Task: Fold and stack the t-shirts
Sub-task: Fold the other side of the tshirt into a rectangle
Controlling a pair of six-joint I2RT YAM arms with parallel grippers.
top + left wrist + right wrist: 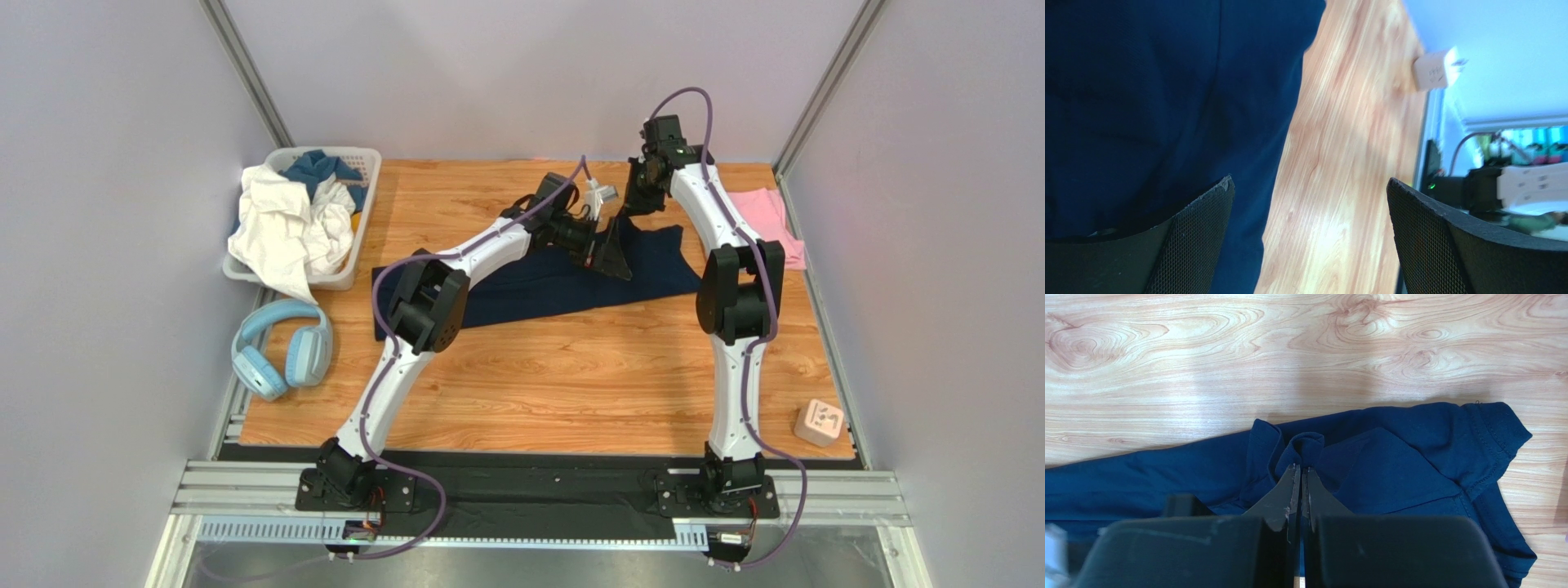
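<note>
The dark navy t-shirt [528,279] lies spread across the middle of the wooden table [552,380]. In the right wrist view my right gripper [1300,468] is shut on a raised fold of this navy t-shirt [1413,471]. From above, the right gripper [633,211] hangs over the shirt's far edge. My left gripper [610,251] is just beside it, open; its two fingers straddle the navy t-shirt's [1168,92] edge and bare wood, holding nothing [1309,181]. The light pink t-shirt [775,223] lies flat at the far right of the table.
A white basket [363,165] with white and blue cloth stands at the far left. Light-blue headphones [285,349] lie on the table's left edge. A small beige block [819,423] sits at the near right corner, also seen in the left wrist view [1438,68].
</note>
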